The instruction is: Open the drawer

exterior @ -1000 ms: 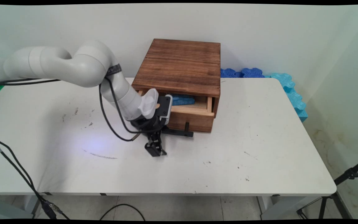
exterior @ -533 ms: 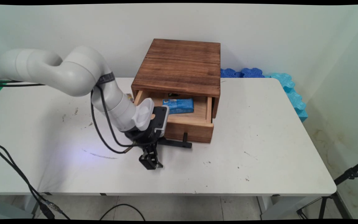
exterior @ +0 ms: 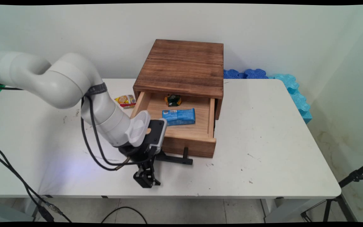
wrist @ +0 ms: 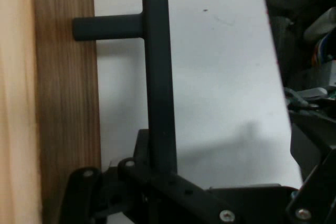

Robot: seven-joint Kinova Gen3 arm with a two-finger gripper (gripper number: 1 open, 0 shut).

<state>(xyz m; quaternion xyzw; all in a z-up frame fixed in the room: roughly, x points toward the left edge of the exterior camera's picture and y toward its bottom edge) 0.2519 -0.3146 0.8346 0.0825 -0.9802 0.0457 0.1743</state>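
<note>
The end effector [exterior: 146,178] sits low over the white surface [exterior: 269,132], at the left end of the black bar handle [exterior: 175,160] on the drawer [exterior: 189,147]. The drawer stands drawn well out of the dark wooden box [exterior: 181,64], toward the near edge of the surface. The handle's long axis runs parallel to the drawer front, left to right across the main view, and the rest of the bar stretches to the right of the end effector.

In the hand view the handle [wrist: 157,77] runs straight up the picture from the black linkage of the end effector [wrist: 173,198]. One of its stubby posts joins the wooden drawer front [wrist: 68,103] at the left. The bar vanishes into the linkage, but the end effector is open, not clamped on it, only set around it.

Only the main view shows the drawer's contents. A blue wrapped packet [exterior: 179,117] lies flat near the middle, and a small dark, green-and-orange packet [exterior: 173,100] lies toward the back. A yellow snack packet [exterior: 125,101] lies on the surface just left of the box. Blue foam mats [exterior: 290,83] lean against the wall behind the far right corner.
</note>
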